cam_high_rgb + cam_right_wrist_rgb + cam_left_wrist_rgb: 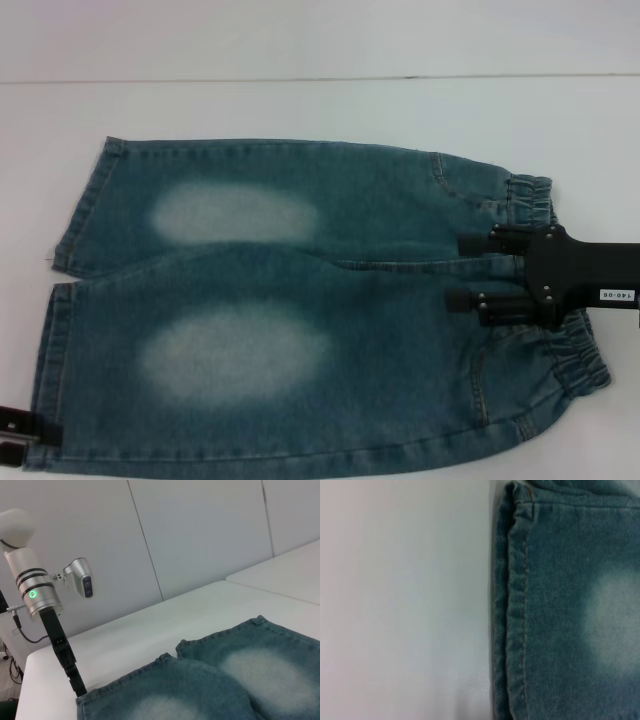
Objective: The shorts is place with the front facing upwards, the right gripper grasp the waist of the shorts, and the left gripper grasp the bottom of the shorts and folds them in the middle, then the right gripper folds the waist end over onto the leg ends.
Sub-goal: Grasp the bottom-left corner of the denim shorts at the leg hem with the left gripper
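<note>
Blue denim shorts (300,300) lie flat, front up, with pale faded patches on both legs. The gathered elastic waist of the shorts (585,360) is at the right, the leg ends (85,205) at the left. My right gripper (460,271) hovers open over the middle of the waist, its fingers pointing toward the legs. Only a sliver of my left gripper (20,432) shows, at the outer corner of the near leg's hem. In the right wrist view the left gripper (79,686) reaches down onto that corner. The left wrist view shows the stitched hem (512,610) close up.
The shorts rest on a white table (300,110), with bare surface beyond them and to the left of the hems (405,605). A white panelled wall (200,530) stands behind the table. The near leg runs close to the table's front edge.
</note>
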`<state>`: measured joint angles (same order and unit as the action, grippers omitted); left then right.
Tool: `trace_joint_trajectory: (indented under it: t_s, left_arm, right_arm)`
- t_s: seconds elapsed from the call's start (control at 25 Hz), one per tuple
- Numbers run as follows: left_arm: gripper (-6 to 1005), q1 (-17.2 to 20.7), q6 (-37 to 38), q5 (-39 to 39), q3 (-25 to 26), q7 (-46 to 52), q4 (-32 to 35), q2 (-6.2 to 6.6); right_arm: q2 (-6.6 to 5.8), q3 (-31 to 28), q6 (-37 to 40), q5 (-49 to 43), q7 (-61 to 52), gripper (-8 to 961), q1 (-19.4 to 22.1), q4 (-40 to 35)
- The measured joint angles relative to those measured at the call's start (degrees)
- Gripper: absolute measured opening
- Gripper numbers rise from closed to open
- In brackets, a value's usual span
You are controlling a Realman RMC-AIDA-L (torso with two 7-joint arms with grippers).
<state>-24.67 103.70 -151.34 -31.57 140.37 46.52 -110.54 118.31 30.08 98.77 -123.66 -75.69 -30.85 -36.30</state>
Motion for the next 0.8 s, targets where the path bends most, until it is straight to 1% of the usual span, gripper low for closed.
trace_joint_trajectory:
  t_s: [0.24, 0.64, 0.8]
  left_arm:
    - [736, -0.07, -0.19, -0.09, 0.01, -0.04, -0.02, -0.21]
    - [736, -1.21, -0.07, -0.09, 0.01, -0.1, 0.31, -1.34]
    - [736, -1.58, 0.07, -0.06, 0.02, -0.32, 0.5, -1.43]
  right_arm:
    - [-0.04, 0.11, 0.0, 0.0, 0.1, 862, 0.0, 0.0]
    - [0.18, -0.2, 0.02, 0.0, 0.79, 861, 0.44, 0.0]
    - [0.26, -0.22, 0.02, 0.0, 1.11, 861, 0.54, 0.02]
